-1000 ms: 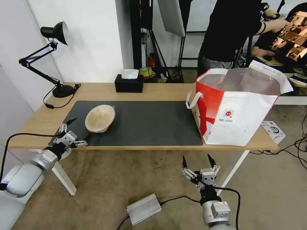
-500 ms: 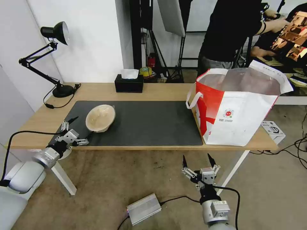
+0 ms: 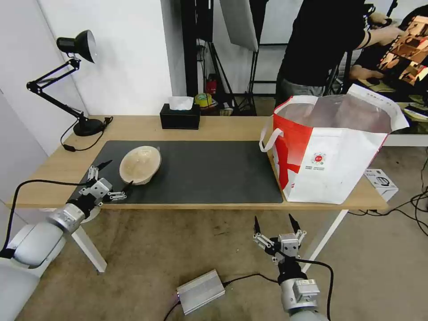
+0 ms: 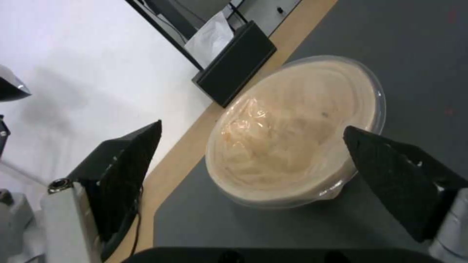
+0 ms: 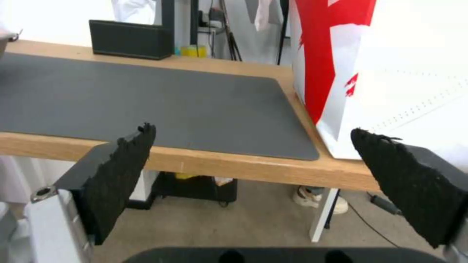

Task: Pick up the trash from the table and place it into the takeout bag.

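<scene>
A tan shallow pulp bowl (image 3: 139, 164) of trash lies on the dark grey mat (image 3: 200, 171) at the left of the light-wood table (image 3: 223, 127). My left gripper (image 3: 119, 174) is open just in front and left of the bowl (image 4: 292, 131), one black finger on each side of its near rim, not touching. The white-and-red takeout bag (image 3: 332, 154) stands open at the table's right end, foil lining showing. My right gripper (image 3: 273, 223) is open in front of the table's front edge, left of the bag (image 5: 390, 73).
A black tissue box (image 3: 179, 117) sits at the back of the table, and a black desk lamp (image 3: 76, 80) at the back left. On the floor lie a silver box (image 3: 200, 291) and cables. A small white box (image 3: 380, 182) sits beyond the bag.
My left gripper has moved forward and right along the mat, still open at the bowl's near rim. The right arm and the bag have not moved.
</scene>
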You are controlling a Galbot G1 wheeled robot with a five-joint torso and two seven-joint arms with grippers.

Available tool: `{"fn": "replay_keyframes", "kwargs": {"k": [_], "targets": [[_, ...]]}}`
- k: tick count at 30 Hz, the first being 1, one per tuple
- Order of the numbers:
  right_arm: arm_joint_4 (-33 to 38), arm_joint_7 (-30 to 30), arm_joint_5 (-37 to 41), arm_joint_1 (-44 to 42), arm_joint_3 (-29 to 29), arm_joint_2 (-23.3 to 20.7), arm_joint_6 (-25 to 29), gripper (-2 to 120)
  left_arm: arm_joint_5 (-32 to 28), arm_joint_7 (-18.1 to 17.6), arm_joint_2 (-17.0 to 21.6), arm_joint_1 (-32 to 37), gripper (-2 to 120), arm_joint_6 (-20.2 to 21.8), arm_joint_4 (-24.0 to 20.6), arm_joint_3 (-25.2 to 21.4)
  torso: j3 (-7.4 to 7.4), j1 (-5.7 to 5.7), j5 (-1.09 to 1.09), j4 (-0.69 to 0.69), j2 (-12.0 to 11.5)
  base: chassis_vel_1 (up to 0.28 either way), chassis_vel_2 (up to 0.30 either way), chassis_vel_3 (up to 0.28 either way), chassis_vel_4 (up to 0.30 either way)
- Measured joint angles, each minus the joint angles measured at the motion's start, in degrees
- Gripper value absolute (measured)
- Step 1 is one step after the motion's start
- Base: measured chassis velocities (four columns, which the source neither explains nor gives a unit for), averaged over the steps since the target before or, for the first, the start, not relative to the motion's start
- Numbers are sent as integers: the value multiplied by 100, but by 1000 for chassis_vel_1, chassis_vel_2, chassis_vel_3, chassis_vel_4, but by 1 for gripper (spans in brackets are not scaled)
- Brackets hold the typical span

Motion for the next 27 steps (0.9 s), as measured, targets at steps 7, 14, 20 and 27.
{"fn": "replay_keyframes", "kwargs": {"k": [7,14,20,27], "targets": [[7,-1,-2,5,1,3,-3,100,-3,1,-10,-181,100,31,45,157,0,0,0,0,0,0,0,0,0],[17,-1,-3,3,3,4,-4,100,-23,1,-25,-293,100,48,82,267,0,0,0,0,0,0,0,0,0],[40,-1,-8,-9,7,4,-5,100,-35,16,-41,-326,100,61,136,320,0,0,0,0,0,0,0,0,0],[54,-2,-17,-20,8,5,-6,100,-80,19,-50,-336,100,31,132,335,0,0,0,0,0,0,0,0,0]]}}
